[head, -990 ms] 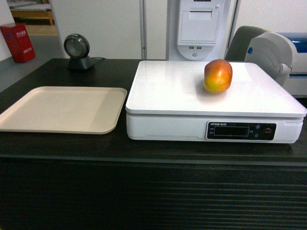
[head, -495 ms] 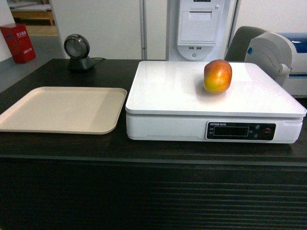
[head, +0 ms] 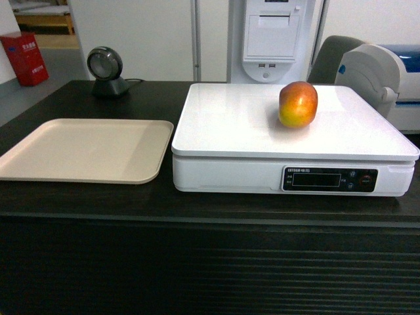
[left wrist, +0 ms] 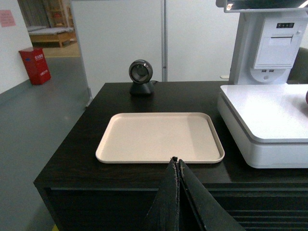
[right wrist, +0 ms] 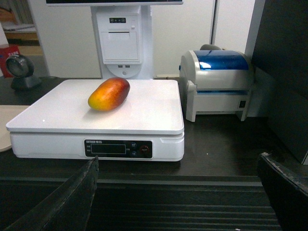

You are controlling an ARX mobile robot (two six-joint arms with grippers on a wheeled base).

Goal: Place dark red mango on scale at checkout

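The dark red mango (head: 298, 104) lies on the white platform of the scale (head: 262, 125), right of its middle; in the right wrist view the mango (right wrist: 109, 94) rests left of centre on the scale (right wrist: 159, 120). The scale stands on the dark checkout counter (head: 210, 203). My left gripper (left wrist: 176, 161) is shut and empty, held in front of the counter edge below the beige tray. My right gripper (right wrist: 178, 163) is wide open and empty, drawn back before the counter's ribbed front, well short of the scale. Neither gripper shows in the head view.
A flat beige tray (head: 85, 149) lies left of the scale. A round black scanner (head: 105, 71) stands at the back left. A white and blue printer (right wrist: 217, 84) sits right of the scale. A white terminal (head: 272, 39) rises behind it.
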